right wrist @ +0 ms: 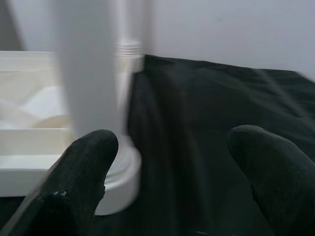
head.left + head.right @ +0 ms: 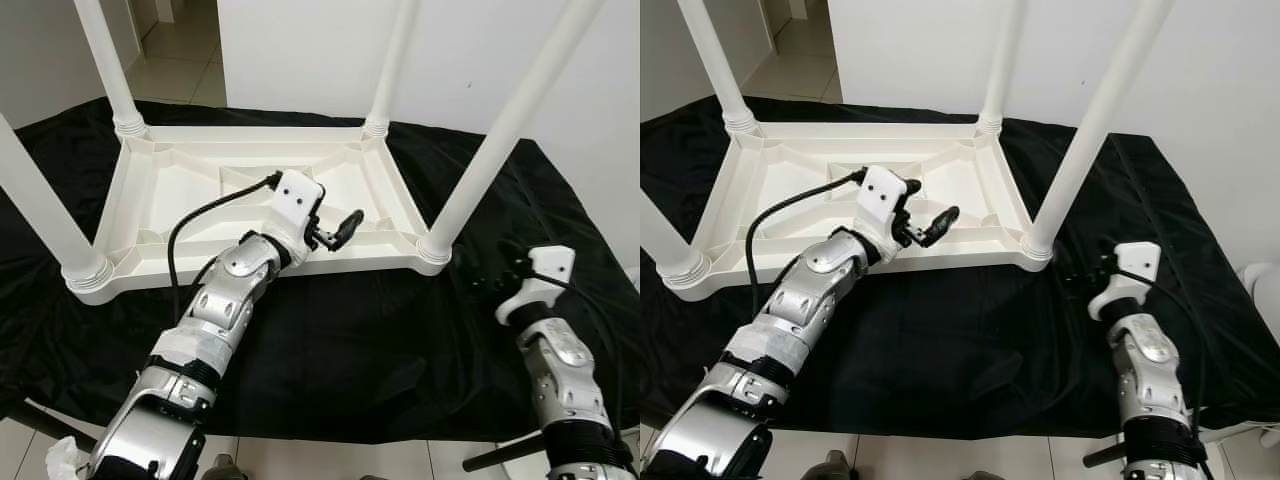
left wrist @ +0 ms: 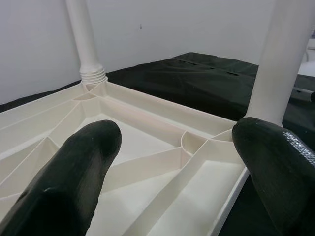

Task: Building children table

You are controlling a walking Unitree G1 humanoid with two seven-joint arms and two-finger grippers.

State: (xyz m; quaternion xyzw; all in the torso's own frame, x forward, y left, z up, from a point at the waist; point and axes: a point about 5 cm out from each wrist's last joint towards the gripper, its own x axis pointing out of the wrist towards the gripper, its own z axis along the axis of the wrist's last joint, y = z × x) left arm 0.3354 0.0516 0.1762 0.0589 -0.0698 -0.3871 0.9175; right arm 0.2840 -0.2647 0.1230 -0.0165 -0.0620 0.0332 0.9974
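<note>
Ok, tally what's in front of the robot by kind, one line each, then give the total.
White table legs: 4 (near right one)
White tabletop, upside down: 1
Black cloth: 1
Grippers: 2, left gripper open over the tabletop, right gripper open near the right leg
Total: 8

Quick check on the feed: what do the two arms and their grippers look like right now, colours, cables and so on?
Both arms are silver metal segments with black joints. Each wrist carries a white boxy camera housing fed by a black cable. The left gripper and the right gripper each have two long, rounded black fingers, matte with a slightly glossy surface.
</note>
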